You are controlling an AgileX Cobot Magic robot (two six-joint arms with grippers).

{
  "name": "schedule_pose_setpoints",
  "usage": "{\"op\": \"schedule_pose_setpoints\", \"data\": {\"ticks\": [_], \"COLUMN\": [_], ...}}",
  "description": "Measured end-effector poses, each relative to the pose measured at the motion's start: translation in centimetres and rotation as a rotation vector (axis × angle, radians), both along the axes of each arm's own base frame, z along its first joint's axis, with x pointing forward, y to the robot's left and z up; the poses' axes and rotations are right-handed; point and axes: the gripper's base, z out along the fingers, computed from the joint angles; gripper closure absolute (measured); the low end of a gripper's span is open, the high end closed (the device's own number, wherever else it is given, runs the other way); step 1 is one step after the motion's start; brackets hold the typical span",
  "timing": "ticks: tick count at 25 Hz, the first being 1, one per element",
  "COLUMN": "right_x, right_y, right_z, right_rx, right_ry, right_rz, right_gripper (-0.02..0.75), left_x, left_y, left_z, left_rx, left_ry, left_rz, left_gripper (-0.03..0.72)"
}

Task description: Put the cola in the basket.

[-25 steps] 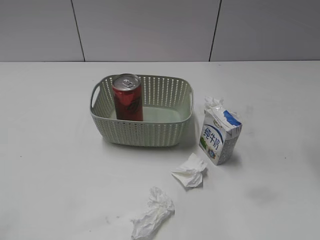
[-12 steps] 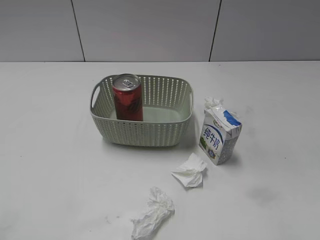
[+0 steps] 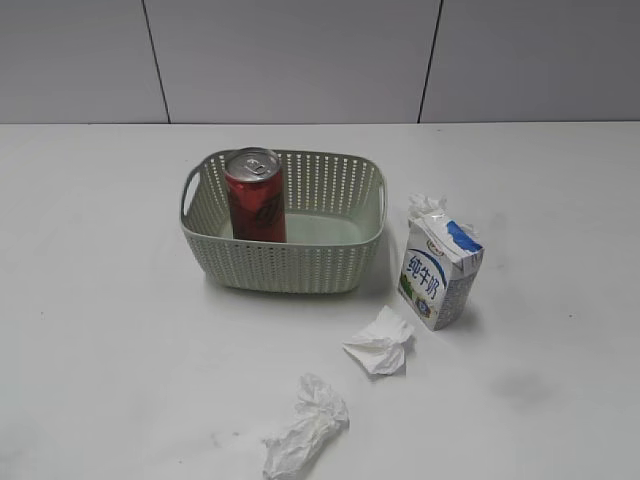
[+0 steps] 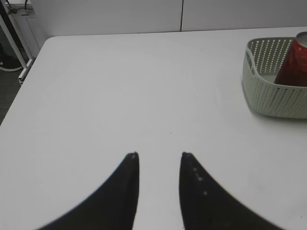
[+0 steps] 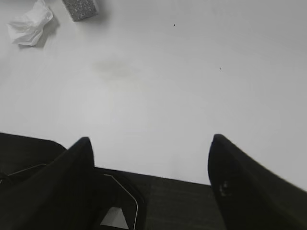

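**Cola can standing in the basket, both grippers clear of it**

From my remote station, the exterior view shows the red cola can (image 3: 255, 196) standing upright inside the pale green perforated basket (image 3: 300, 268), close to the basket's left end near the cut-out handle. Its silver top and pull tab face up and rise above the rim. The basket rests on a white table (image 3: 100, 330) in front of a grey panelled wall.

Just to the right of the basket stands a white-and-blue milk carton (image 3: 438, 271), slightly dented, with a small crumpled tissue (image 3: 427, 206) behind its top. Another crumpled tissue (image 3: 381, 342) lies in front of the carton's left side, and a third, longer one (image 3: 303, 427) lies nearer the camera. No arm appears in this view.

In the left wrist view, my left gripper (image 4: 159, 155) hovers over bare table, its two dark fingers parted with a narrow gap and nothing between them. The basket (image 4: 268, 93) and can (image 4: 295, 64) sit well apart at the far right edge.

In the right wrist view, my right gripper (image 5: 149, 139) is spread wide and holds nothing, above the table's near edge. The carton's base (image 5: 80, 8) and one tissue (image 5: 29, 23) show at the upper left, far from the fingers.
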Motion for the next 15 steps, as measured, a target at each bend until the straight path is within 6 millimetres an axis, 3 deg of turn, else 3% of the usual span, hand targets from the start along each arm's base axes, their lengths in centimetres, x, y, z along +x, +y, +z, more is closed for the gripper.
{"op": "schedule_pose_setpoints", "data": {"ticks": [5,15], "right_x": [-2.0,-4.5], "right_y": [-0.3,-0.6], "right_z": [-0.8,-0.4], "right_rx": [0.018,0.042], "right_ry": [-0.12,-0.298], "right_rz": [-0.005,-0.007], "right_gripper": [0.183,0.185], "left_x": [0.0,0.0], "left_y": [0.0,0.0], "left_z": [0.0,0.0], "left_rx": [0.0,0.0], "left_ry": [0.0,0.0], "left_rz": [0.0,0.0], "left_gripper": [0.452,0.452]}}
